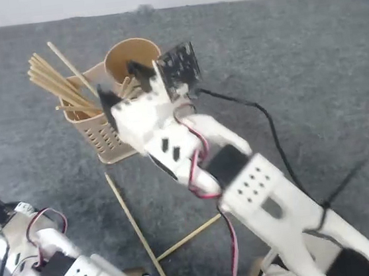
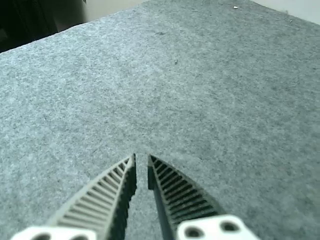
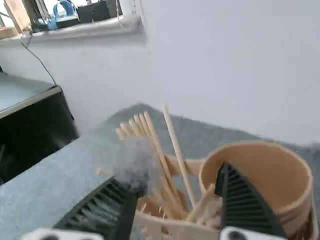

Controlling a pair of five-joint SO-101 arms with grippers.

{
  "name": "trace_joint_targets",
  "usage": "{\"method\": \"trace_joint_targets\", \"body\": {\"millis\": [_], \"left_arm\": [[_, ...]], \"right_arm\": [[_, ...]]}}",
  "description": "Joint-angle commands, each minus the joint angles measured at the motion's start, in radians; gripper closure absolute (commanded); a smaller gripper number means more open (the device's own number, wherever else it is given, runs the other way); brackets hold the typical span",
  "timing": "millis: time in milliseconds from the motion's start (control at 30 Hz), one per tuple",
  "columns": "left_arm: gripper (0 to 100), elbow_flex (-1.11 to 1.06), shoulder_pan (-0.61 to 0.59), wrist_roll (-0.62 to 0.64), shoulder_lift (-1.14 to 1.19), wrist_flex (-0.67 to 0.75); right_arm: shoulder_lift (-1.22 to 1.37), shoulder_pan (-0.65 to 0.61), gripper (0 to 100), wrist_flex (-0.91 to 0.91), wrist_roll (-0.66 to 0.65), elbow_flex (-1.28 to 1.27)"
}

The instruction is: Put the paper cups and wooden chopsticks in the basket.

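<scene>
The left gripper [image 2: 142,160] has its jaws almost together, holding nothing, with just grey table [image 2: 200,75] past them. The right gripper [image 3: 177,182] has its jaws wide apart, holding nothing. Just below and past their tips is the basket [image 3: 155,222]. It holds a bunch of chopsticks [image 3: 150,140], too packed to count, and one paper cup [image 3: 270,170]. The high view adds two loose chopsticks [image 1: 135,227] on the table, lower in the picture than the right jaws.

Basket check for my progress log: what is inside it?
A bundle of wooden chopsticks and a paper cup stand inside the basket. The right gripper covers the middle, so the basket's bottom is hidden.
</scene>
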State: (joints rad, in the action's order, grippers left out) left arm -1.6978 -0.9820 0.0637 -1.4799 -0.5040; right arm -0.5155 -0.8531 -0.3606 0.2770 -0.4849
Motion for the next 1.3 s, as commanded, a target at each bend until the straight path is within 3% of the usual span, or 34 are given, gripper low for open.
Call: {"method": "trace_joint_targets", "body": {"millis": [0,367,567,1000,1267], "left_arm": [[96,0.007,0.009,-0.015,0.009,0.002],[96,0.007,0.009,-0.015,0.009,0.002],[96,0.007,0.011,-0.015,0.009,0.002],[96,0.007,0.005,-0.017,0.011,0.006],[96,0.007,0.005,-0.017,0.011,0.008]], "right_arm": [[-0.128,-0.008,77.2,-0.114,0.029,-0.060],[-0.137,-0.007,76.9,-0.133,0.021,-0.390],[-0.039,-0.030,77.0,-0.140,0.026,-0.396],[0.449,-0.122,77.1,-0.050,-0.011,-0.264],[0.449,-0.116,77.1,-0.090,-0.012,-0.238]]}}
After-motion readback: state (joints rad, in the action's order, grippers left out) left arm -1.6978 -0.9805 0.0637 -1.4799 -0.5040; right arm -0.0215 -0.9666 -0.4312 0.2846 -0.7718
